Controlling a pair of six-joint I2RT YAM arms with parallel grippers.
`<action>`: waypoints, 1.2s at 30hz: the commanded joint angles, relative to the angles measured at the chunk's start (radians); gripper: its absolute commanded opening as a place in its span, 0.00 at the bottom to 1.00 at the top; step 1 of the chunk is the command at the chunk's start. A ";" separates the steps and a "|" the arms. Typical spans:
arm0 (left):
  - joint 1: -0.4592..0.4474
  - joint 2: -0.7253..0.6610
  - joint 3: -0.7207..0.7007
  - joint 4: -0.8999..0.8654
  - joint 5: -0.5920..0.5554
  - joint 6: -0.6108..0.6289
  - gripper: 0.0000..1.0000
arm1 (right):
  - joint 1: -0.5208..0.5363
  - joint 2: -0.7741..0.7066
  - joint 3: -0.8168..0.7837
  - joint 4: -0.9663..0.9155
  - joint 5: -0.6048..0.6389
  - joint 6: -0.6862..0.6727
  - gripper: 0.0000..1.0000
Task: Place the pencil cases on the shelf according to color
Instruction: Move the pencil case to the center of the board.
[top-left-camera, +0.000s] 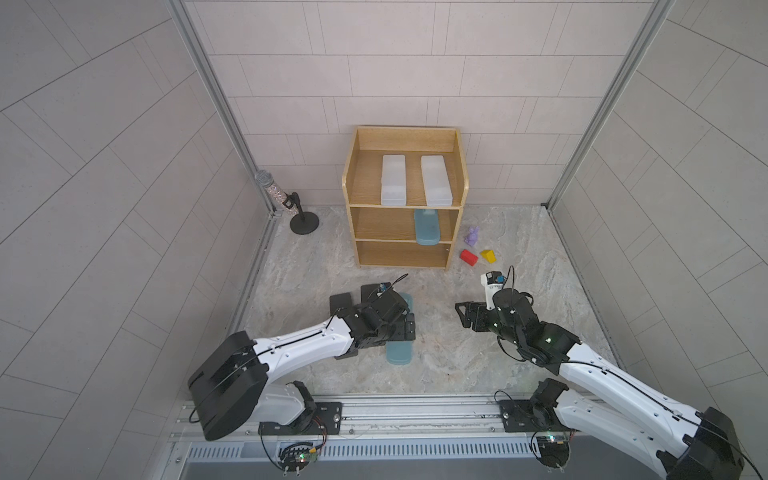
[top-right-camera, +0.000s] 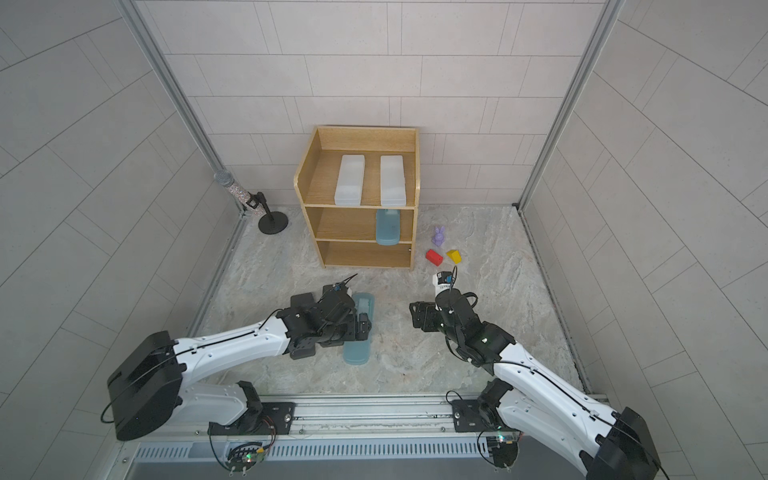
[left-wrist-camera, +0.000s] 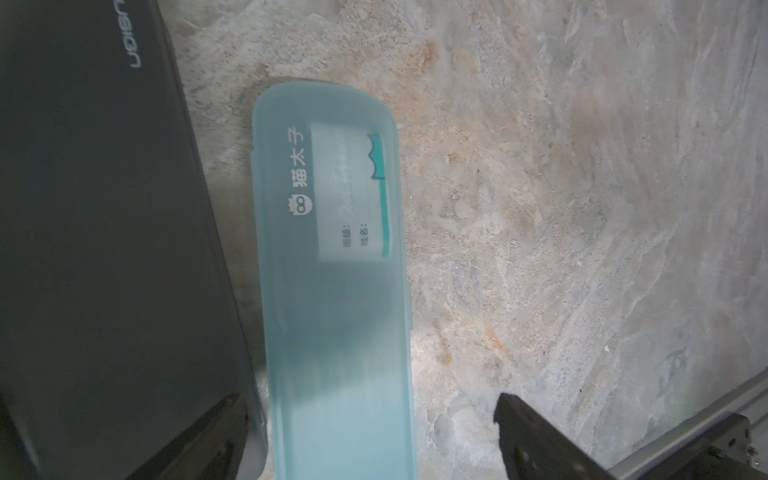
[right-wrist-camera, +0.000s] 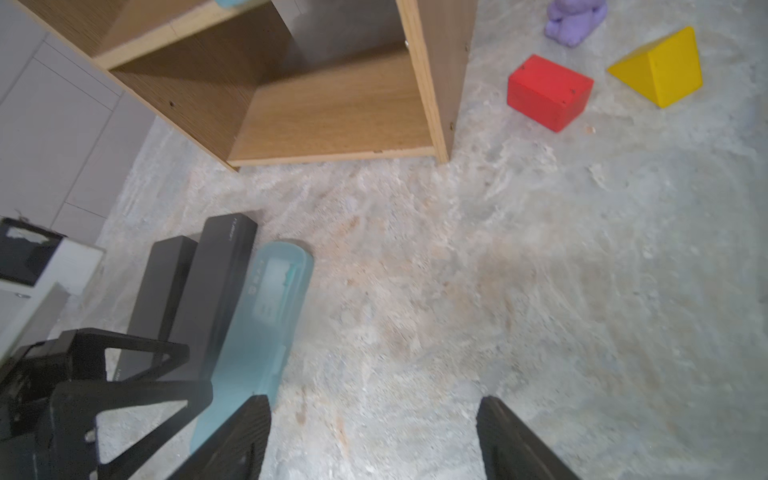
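Lying flat on the bench (left-wrist-camera: 540, 208), teal pencil case (left-wrist-camera: 332, 311) sits between the left jaws, spread wide, contact unclear; black pencil case (left-wrist-camera: 104, 249) just beside. Right jaws apart, holding nothing.

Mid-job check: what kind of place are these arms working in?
Most likely a robot test cell, not a home: panel walls on aluminium posts, a metal mounting rail along the front, and a wooden shelf on a stone-patterned table.

Your left wrist camera looks close past the left end effector (left-wrist-camera: 365, 401) onto the teal case (left-wrist-camera: 332, 311). Your right wrist camera, past the right end effector (right-wrist-camera: 374, 399), shares that case from farther off, plus the shelf (right-wrist-camera: 332, 116). Your 2 top views look down from high behind both, over the whole worktop (top-left-camera: 478, 353).
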 joint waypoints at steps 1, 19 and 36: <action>-0.003 0.041 -0.017 0.050 -0.085 -0.053 1.00 | 0.007 -0.060 -0.038 -0.058 0.020 0.017 0.83; -0.021 0.210 0.020 0.074 -0.066 -0.099 1.00 | 0.006 -0.150 -0.100 -0.111 0.011 0.032 0.86; -0.093 0.272 0.139 0.161 -0.007 -0.144 1.00 | 0.006 -0.184 -0.074 -0.208 0.029 0.028 0.92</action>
